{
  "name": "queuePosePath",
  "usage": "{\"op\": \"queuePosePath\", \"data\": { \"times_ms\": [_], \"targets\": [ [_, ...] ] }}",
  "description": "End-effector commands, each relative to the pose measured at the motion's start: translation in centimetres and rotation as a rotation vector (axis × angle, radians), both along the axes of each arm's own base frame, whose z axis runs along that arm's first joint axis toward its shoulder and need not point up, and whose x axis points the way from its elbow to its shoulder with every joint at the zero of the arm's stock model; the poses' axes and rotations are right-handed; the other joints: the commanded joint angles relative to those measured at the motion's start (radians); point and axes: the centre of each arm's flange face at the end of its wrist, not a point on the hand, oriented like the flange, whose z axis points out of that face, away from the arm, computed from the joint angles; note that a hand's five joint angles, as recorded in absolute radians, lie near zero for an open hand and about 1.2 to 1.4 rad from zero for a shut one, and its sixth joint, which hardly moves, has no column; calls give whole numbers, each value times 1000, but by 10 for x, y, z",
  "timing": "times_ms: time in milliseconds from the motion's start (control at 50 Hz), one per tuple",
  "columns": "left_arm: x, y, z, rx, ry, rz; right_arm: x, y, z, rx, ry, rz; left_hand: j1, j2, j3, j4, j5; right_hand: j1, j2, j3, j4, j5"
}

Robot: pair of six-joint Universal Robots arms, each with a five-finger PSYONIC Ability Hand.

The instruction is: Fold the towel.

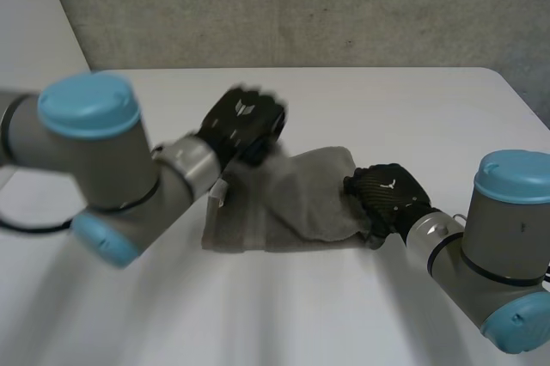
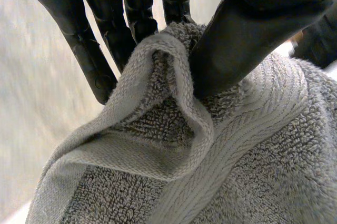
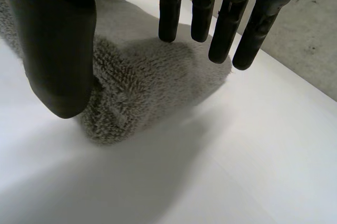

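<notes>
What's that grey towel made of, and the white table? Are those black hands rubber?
The towel looks like grey cotton terry: looped, fuzzy pile with a flat woven band near its edge. The table is smooth matt white, probably laminate or painted board. The left hand and right hand look like hard black plastic with a dull sheen, though a rubbery coating is possible.

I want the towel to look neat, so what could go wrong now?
The left hand pinches just a small fold of the grey terry-cloth towel between thumb and fingers, so it could slip out.
The right hand is open over the towel's other end, not gripping, so that end might drag across the white table and leave the fold crooked.
</notes>
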Motion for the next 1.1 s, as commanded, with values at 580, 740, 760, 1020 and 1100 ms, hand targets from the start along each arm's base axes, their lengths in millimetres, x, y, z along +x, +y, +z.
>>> {"op": "queuePosePath", "data": {
  "times_ms": [580,740,760,1020,1100],
  "targets": [
    [75,22,-103,125,-185,158,-10,-2,9,-24,-9,-35,-670,-691,-690,-708,-686,-51,-50,-56,-60,-57],
    [78,27,-101,136,-182,161,-11,2,4,-16,-12,-22,-807,-829,-827,-845,-824,22,23,17,13,16],
    [78,27,-101,136,-182,161,-11,2,4,-16,-12,-22,-808,-829,-828,-846,-824,23,23,17,14,16],
    [84,42,-83,115,-162,163,-9,-5,-10,-52,9,-1,-966,-988,-986,-1004,-983,342,342,336,333,336],
    [86,41,-65,83,-114,177,-10,-5,-13,-47,30,6,-1025,-1046,-1045,-1063,-1042,576,577,571,567,570]
  ]
}}
